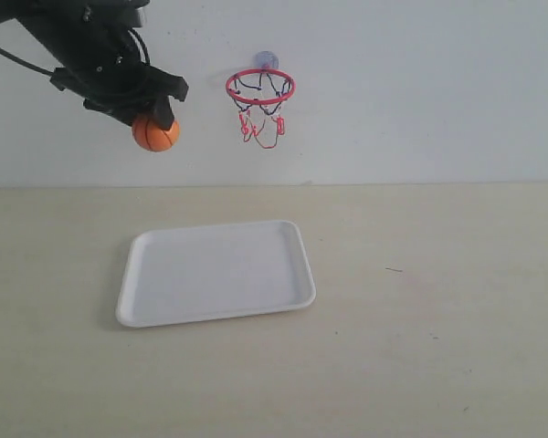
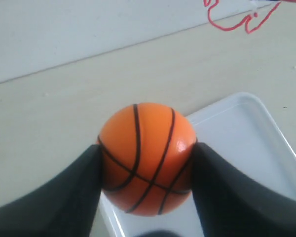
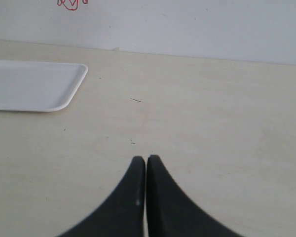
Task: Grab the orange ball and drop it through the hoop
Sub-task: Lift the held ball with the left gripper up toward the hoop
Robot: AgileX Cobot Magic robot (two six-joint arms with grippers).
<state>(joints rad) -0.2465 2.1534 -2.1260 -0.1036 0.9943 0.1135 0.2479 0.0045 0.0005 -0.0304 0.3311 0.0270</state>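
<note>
Left gripper [image 1: 153, 117] clamps the ball [image 1: 155, 135], left of the hoop [image 1: 260, 101]; right gripper [image 3: 146, 163] is closed, empty. Next, lift rightward over the ring, then release.

The orange ball [image 1: 155, 134], black-seamed, is held aloft, pinched in the left gripper [image 2: 146, 150], to the left of and slightly below the red-ringed hoop [image 1: 260, 87], whose black-and-red net dangles loosely.

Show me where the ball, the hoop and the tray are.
ball [image 1: 155, 135], exterior view, middle of its orange surface.
hoop [image 1: 260, 101], exterior view, front edge of the red ring.
tray [image 1: 215, 272], exterior view, bare flat floor.
</note>
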